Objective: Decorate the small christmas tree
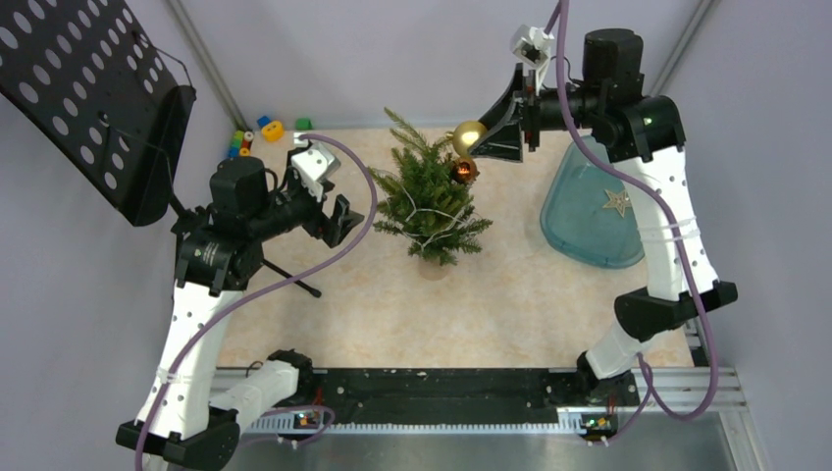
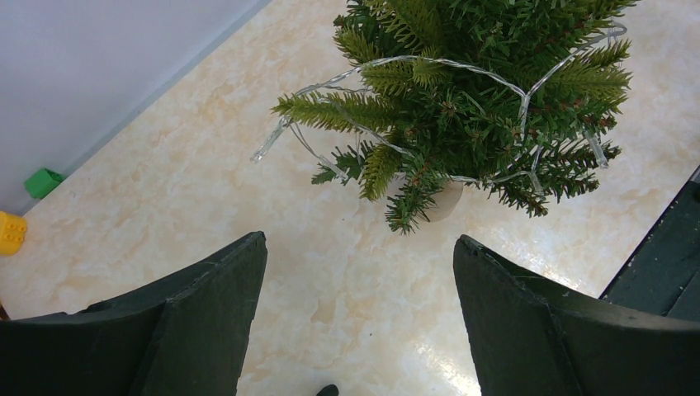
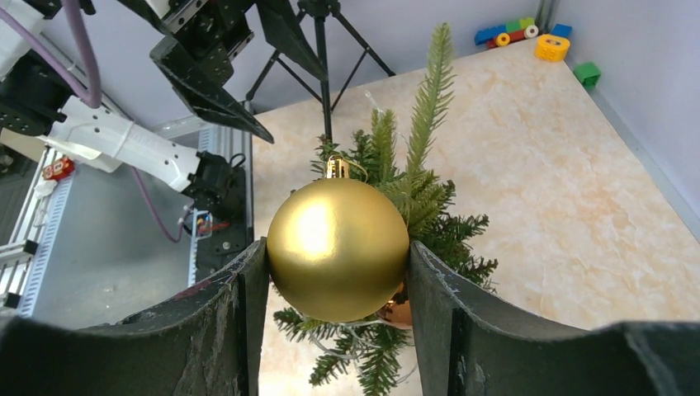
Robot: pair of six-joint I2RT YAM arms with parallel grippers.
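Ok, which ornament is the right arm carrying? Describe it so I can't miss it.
Start at the tree in the middle of the table. On its far right side, the right gripper pinches a gold ball. It is bigger and brighter than the copper ball on the tree below it.

The top view looks steeply down from behind the arms (image 1: pixel 191 324) (rooted at 6 o'clock). Every view shares the small christmas tree (image 1: pixel 429 211): the left tool (image 2: pixel 359 243) camera faces its lower branches closely, while the right tool (image 3: pixel 338 247) camera overlooks its crown.
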